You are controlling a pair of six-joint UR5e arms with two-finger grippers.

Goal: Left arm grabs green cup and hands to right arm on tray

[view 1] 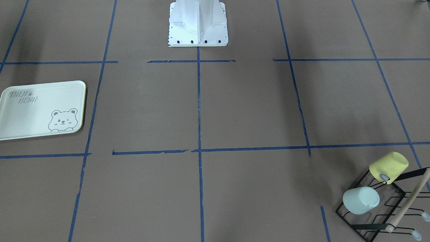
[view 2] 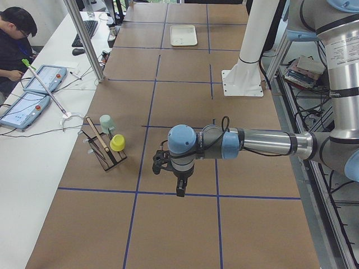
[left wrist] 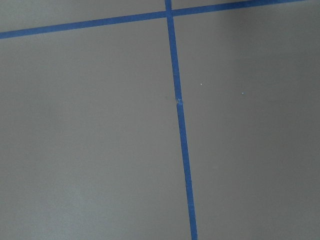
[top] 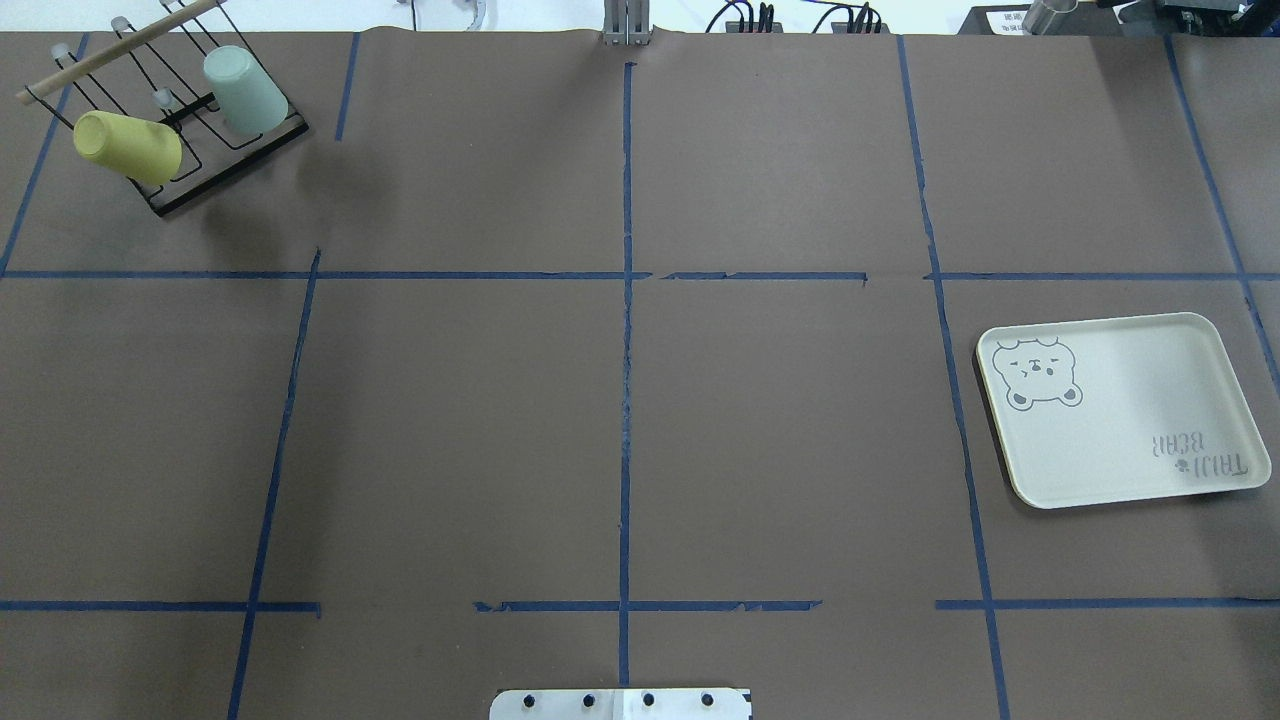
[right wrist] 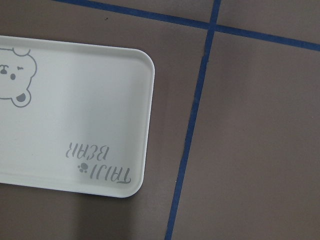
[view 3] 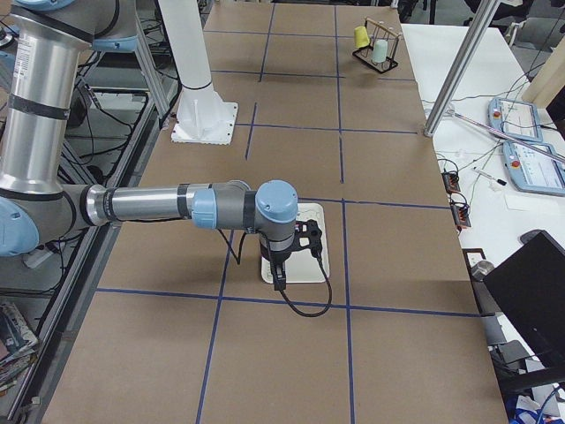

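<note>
green cup sits tilted on a black wire rack beside a yellow cup, well apart from the left gripper. tray lies beneath the right gripper; whether either gripper is open or closed cannot be told.

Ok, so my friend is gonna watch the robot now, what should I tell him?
Left gripper: hangs over bare table, away from the cups; open or shut, cannot tell.
Right gripper: hangs over the tray; open or shut, cannot tell.
Green cup: upside down on the black rack, beside the yellow cup, at the table's far left corner.
Tray: on the right side, nothing on it.
Done: nothing yet.
Left: left arm takes the green cup, hands it to the right arm, which sets it on the tray.
</note>
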